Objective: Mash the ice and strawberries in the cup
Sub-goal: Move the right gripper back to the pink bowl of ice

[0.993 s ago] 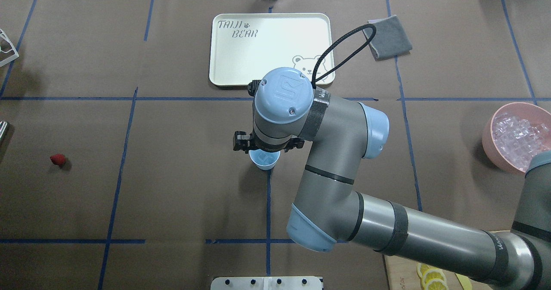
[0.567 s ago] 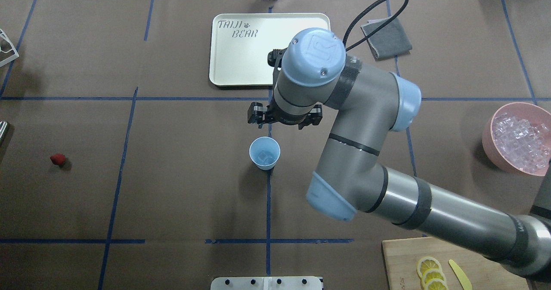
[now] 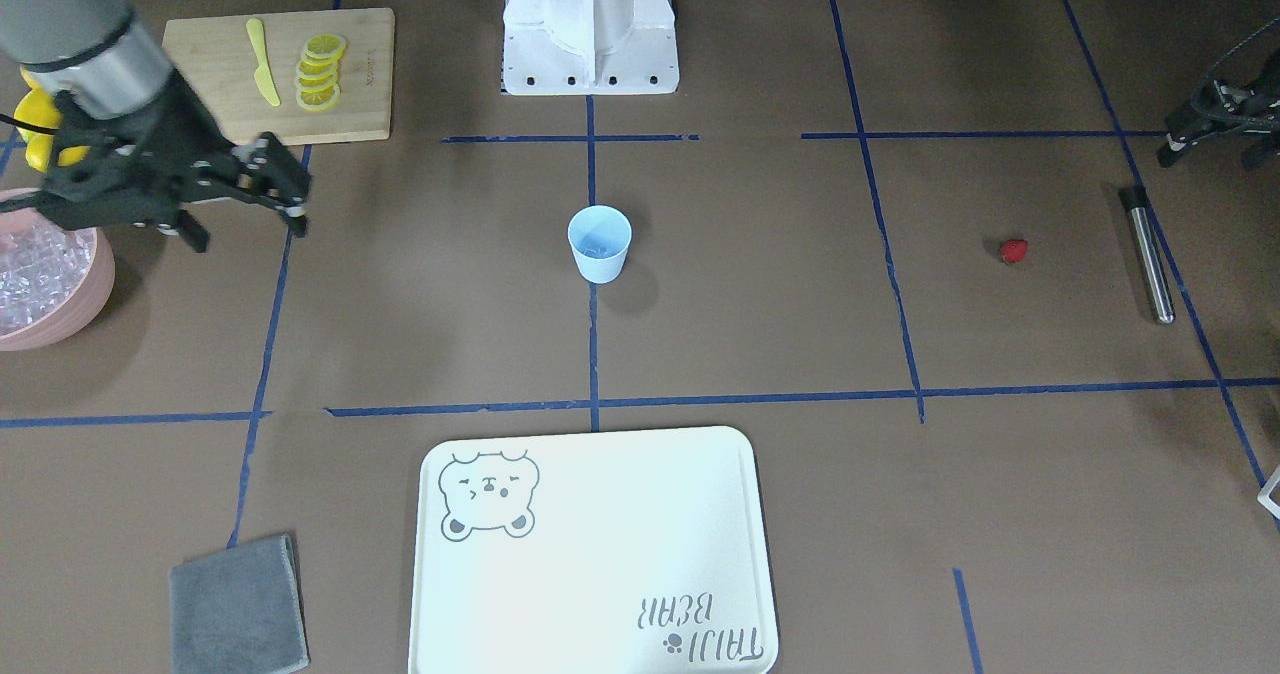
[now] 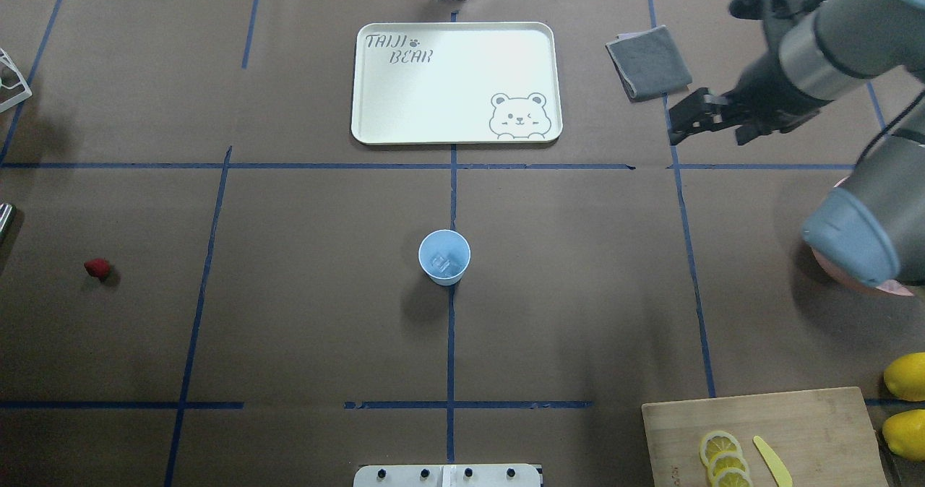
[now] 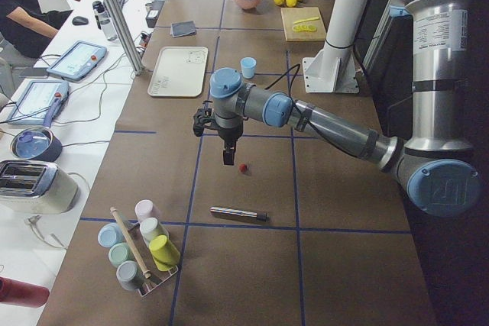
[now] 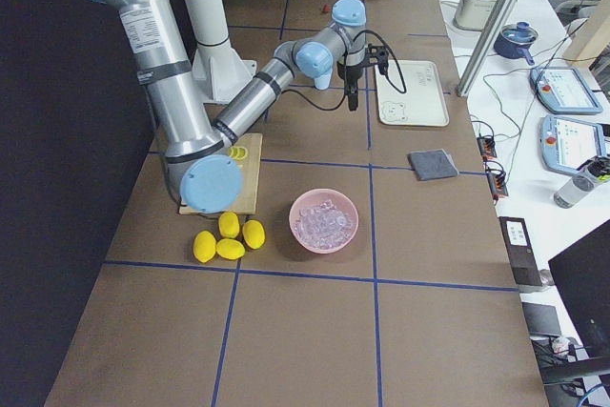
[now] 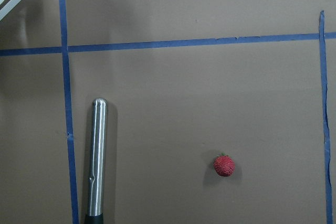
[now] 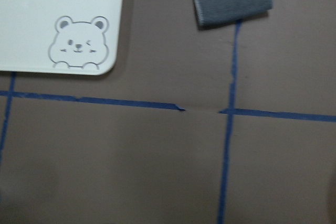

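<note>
The cup stands upright at the middle of the table with a few pieces of ice already at its bottom. The strawberry is not in it. In the overhead view it lies on the bare table well out at nine o'clock from the cup.

The right gripper hangs off at about two o'clock from the cup, near the grey cloth. Its jaws are spread wide and hold nothing. The pink bowl of spare ice sits at three o'clock.

The left gripper hangs above the table close to the strawberry. Its fingers do not show in its own camera, and whether they are apart cannot be told. In that camera the strawberry sits at about five o'clock of the picture's middle, with a metal rod lying well apart at eight o'clock.

The ice step looks done and fetching the berry looks like the step in hand. The next move probably calls for centring the left gripper over the strawberry. It would then come straight down and close softly so the fruit is not crushed, then carry it over the cup's mouth. The rod is likely the masher afterwards.
</note>
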Tool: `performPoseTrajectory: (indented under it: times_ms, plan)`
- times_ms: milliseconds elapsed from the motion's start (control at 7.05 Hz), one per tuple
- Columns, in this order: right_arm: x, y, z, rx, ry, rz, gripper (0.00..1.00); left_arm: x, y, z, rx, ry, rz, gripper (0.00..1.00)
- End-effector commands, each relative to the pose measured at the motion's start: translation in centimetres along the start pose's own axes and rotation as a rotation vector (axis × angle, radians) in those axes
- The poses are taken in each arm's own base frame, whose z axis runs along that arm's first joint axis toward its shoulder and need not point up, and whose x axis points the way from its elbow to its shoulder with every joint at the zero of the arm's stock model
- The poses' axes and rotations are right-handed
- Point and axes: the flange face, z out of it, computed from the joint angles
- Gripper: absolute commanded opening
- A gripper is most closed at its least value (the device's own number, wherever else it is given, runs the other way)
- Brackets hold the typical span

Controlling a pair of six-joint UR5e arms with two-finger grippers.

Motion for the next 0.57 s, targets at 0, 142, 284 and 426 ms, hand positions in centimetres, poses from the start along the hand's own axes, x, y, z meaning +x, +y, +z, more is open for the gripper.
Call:
performPoseTrajectory:
  times_ms: [0,142,284,426]
  plan:
    - [13.5,3.9,-1.2,-0.036,0.041,-0.102,0.99,0.1,0.0,-0.1,0.001,0.002,0.003,1.00]
    - [16.5,5.3,-0.8,-0.059,0.064,-0.140,0.99,0.1,0.0,-0.1,0.001,0.002,0.002,1.00]
    - [19.5,6.4,-0.2,-0.087,0.085,-0.192,0.99,0.1,0.0,-0.1,0.001,0.000,0.003,1.00]
    - [21.7,6.7,1.3,-0.125,0.100,-0.201,0.99,0.1,0.0,-0.1,0.001,0.000,0.003,1.00]
